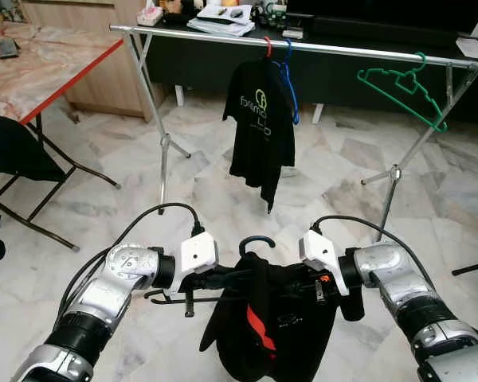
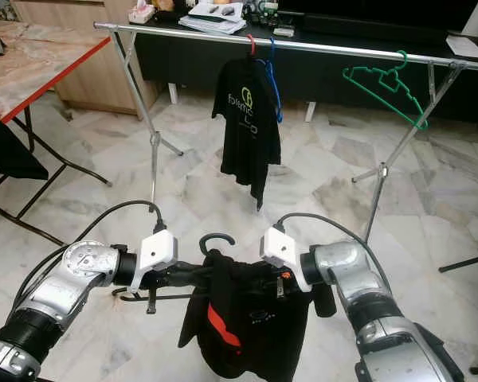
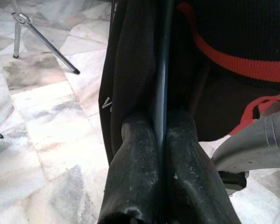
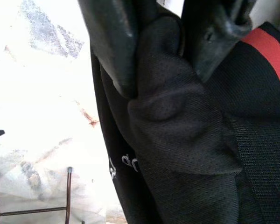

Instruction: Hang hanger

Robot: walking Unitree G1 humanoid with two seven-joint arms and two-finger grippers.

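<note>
A black hanger (image 1: 257,242) carrying a black garment (image 1: 275,326) with a red stripe hangs between my two grippers, low in front of me, its hook pointing up. My left gripper (image 1: 225,278) is shut on the hanger's thin bar (image 3: 162,84) at the garment's left side. On the right side, my right gripper (image 1: 309,280) is shut on the cloth-covered shoulder (image 4: 168,93) of the hanger. The silver clothes rail (image 1: 342,49) runs across the room well ahead of both grippers. A free stretch of rail lies between the blue hanger (image 1: 291,87) and the green hanger (image 1: 402,91).
A black T-shirt (image 1: 259,127) hangs on a red hanger at the rail's middle. The rack's splayed legs (image 1: 163,151) (image 1: 394,175) stand on the marble floor. A red-edged table (image 1: 56,64) and a dark cloth on a folding frame (image 1: 12,147) are at the left.
</note>
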